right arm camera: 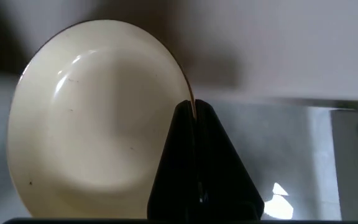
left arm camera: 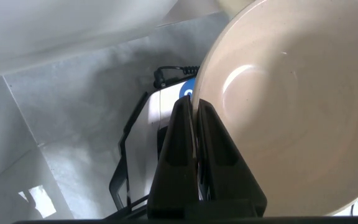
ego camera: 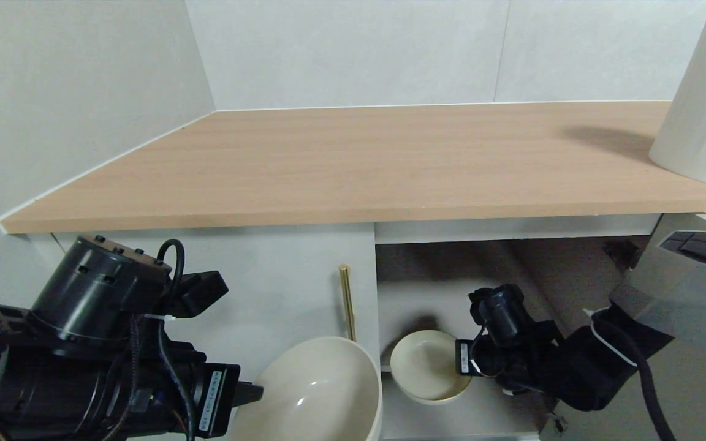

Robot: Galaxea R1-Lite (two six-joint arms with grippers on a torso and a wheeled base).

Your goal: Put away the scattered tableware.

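large bowl (ego camera: 316, 392) (left arm camera: 291, 106) pinched at its rim by the left gripper (ego camera: 249, 392) (left arm camera: 196, 109), held before the closed door (ego camera: 279, 288) under the counter (ego camera: 359, 159) — small bowl (ego camera: 426, 364) (right arm camera: 98, 118) clamped at its rim by the right gripper (ego camera: 464, 361) (right arm camera: 191, 109), held inside the open cabinet (ego camera: 432, 269)

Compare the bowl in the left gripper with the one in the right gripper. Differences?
Size: the left bowl looks bigger and deeper than the right bowl.
Place: the left bowl is outside, before the closed cabinet door; the right bowl is inside the open compartment.
Shared: both cream, empty, each gripped at the rim by shut jaws, left gripper and right gripper.
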